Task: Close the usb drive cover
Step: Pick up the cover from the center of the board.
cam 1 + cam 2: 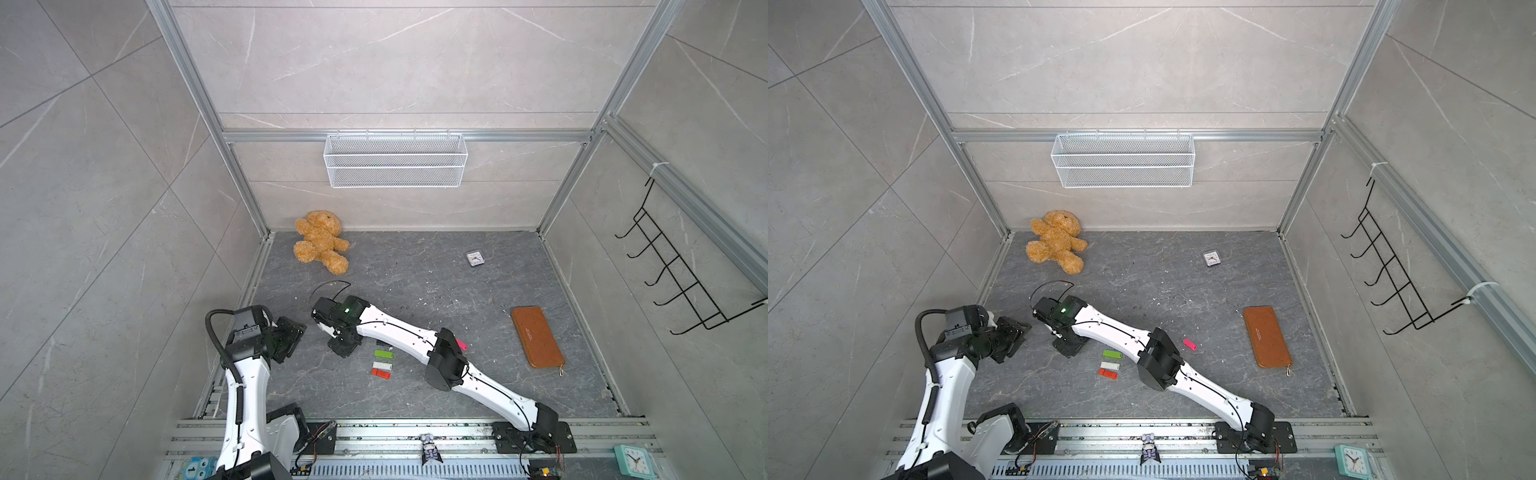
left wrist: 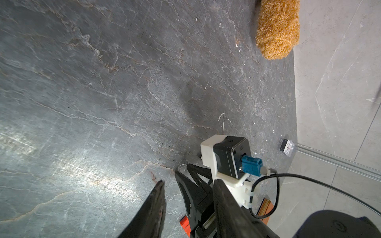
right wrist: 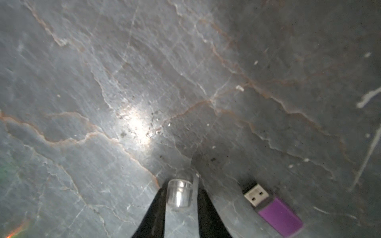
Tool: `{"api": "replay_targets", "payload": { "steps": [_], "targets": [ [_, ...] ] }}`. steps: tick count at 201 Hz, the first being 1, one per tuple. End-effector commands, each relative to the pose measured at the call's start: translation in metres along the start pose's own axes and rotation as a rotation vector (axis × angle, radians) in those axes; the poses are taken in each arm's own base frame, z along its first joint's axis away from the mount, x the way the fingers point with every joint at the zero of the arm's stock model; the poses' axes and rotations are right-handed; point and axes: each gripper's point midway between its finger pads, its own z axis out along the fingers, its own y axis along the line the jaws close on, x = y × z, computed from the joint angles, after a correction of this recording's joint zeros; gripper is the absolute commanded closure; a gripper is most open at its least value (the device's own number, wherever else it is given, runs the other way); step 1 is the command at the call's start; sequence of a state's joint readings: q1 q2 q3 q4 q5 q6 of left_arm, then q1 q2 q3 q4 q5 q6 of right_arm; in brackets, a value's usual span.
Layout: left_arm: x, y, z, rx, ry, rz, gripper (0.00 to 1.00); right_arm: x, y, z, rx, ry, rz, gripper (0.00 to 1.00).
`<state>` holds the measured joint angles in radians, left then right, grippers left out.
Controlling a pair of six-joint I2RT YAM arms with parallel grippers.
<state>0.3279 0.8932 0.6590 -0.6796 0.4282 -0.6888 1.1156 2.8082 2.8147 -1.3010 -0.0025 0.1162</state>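
Slate-grey stone, veined and scuffed, makes up the surface [image 1: 436, 291], boxed in by pale marble-look walls [image 1: 104, 208] on an aluminium frame. A white mesh basket [image 1: 395, 160] hangs on the back wall and a black hook rack [image 1: 673, 270] on the side wall. A teddy bear [image 1: 321, 241] slumps in the far corner, a small clock [image 1: 475, 258] lies well apart from it, and a brown wallet [image 1: 537, 336] lies toward the right edge. Near the middle, a green drive [image 1: 383, 354], a white drive [image 1: 382, 365] and a red drive [image 1: 380, 373] form a tight column.

The right arm [image 1: 399, 332] stretches low and diagonally from the near rail, wrist bent down, with the right end effector [image 3: 181, 189] low over the surface beside that column. Its fingers flank a clear cap [image 3: 179, 193] very closely (whether they actually press it I cannot tell). The purple usb drive [image 3: 274, 208], plug bared, lies flat just beside them. The left arm [image 1: 245, 374] is folded upright, its left end effector [image 2: 188, 181] spread apart and aimed at the right wrist.
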Motion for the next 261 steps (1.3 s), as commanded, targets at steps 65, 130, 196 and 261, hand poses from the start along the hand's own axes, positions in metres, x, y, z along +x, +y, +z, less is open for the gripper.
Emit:
{"api": "replay_targets", "payload": {
  "steps": [65, 130, 196, 261],
  "targets": [
    [0.0, -0.006, -0.002, 0.034, -0.003, 0.011, 0.58, 0.032, -0.006, 0.02, 0.029, 0.131, -0.171, 0.7],
    [0.001, -0.005, -0.001, 0.039, 0.002, 0.012, 0.58, 0.025, -0.006, 0.026, 0.031, 0.106, -0.226, 0.62],
    [0.003, -0.005, -0.001, 0.041, 0.007, 0.011, 0.58, 0.021, -0.006, 0.032, 0.029, 0.088, -0.262, 0.65],
    [0.004, -0.005, 0.0, 0.043, 0.01, 0.009, 0.58, 0.017, -0.013, 0.035, 0.007, 0.078, -0.232, 0.67]
  ]
}}
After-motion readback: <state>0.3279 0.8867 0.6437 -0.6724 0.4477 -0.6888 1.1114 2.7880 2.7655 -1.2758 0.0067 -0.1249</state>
